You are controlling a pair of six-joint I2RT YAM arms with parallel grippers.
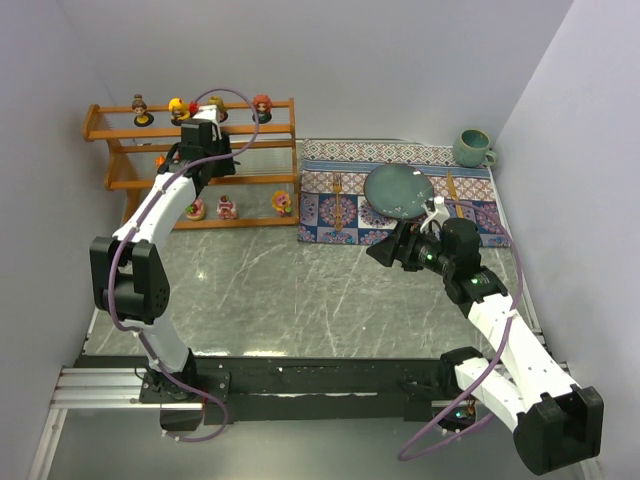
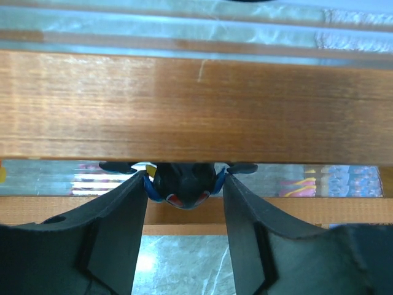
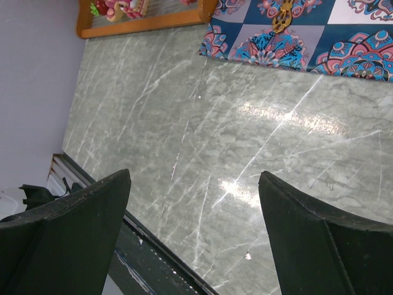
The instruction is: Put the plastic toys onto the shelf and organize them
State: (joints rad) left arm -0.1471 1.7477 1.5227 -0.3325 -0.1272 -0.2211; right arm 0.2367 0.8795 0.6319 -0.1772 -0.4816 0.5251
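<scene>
Pale lilac walls (image 1: 300, 50) enclose a grey marble-look table (image 1: 300, 290) (glossy, catching bright glare).

Robot lab cell: blank walls (image 1: 330, 60), aluminium rail (image 1: 300, 385).

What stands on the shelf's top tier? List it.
Four big-headed dolls stand in a row on the shelf's top tier. The left arm and cable partly cover the third.

Shelf (image 2: 196, 104) orange-brown wood grain; toy (image 2: 184, 187) dark blue, red mark; table (image 1: 300, 290) grey marble, white veins; placemat (image 1: 325, 212) blue-pink mandala checks; mug (image 1: 472, 148) teal.
</scene>
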